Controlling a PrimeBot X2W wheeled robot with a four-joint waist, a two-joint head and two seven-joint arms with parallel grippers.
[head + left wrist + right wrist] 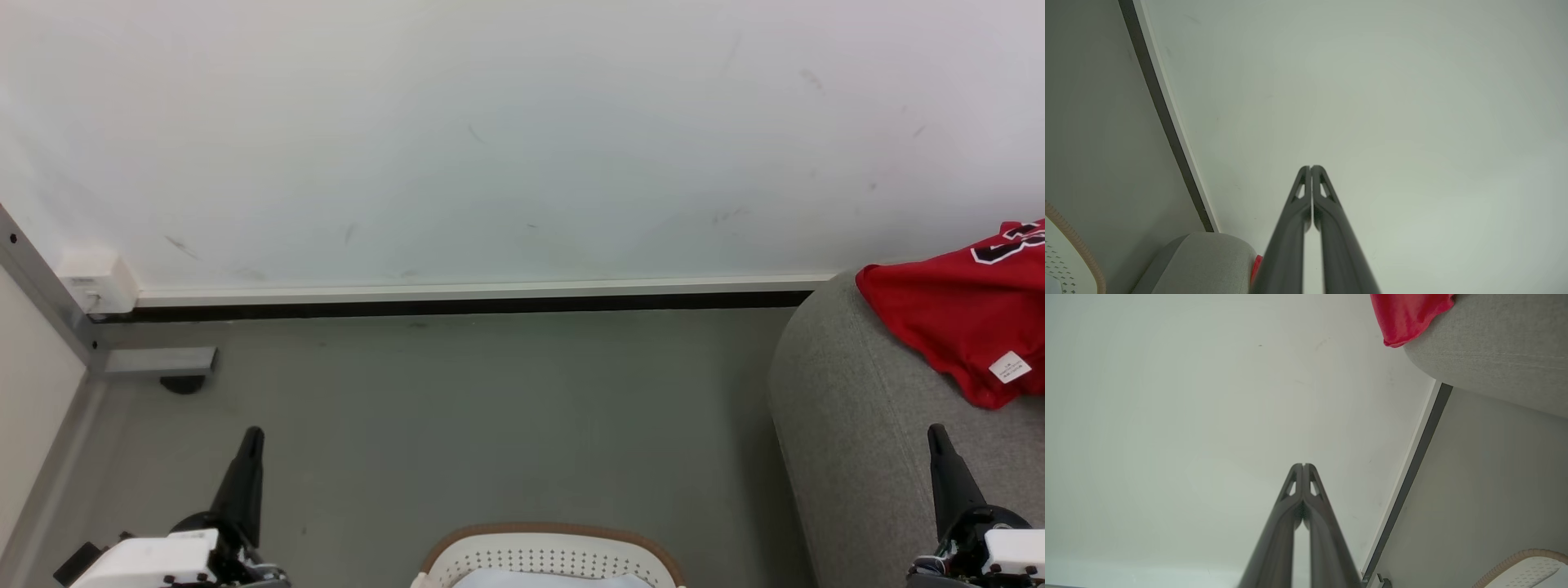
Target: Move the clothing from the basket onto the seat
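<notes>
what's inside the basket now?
A pale whitish item shows inside the basket; what it is I cannot tell, and the rest lies below the frame. The red jersey lies on the seat.

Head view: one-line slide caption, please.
Red jersey lies on the grey sofa; basket at bottom; left gripper and right gripper shut.

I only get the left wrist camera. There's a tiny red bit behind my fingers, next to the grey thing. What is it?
Observer: The red jersey, lying on the grey seat, its white tag showing.
Operator: Is my other gripper holding it?
Observer: No. The right gripper is shut on nothing, pointing at the wall.
Operator: Where's the basket?
Observer: The basket sits on the floor, between your left gripper and the right one in the head view.
</notes>
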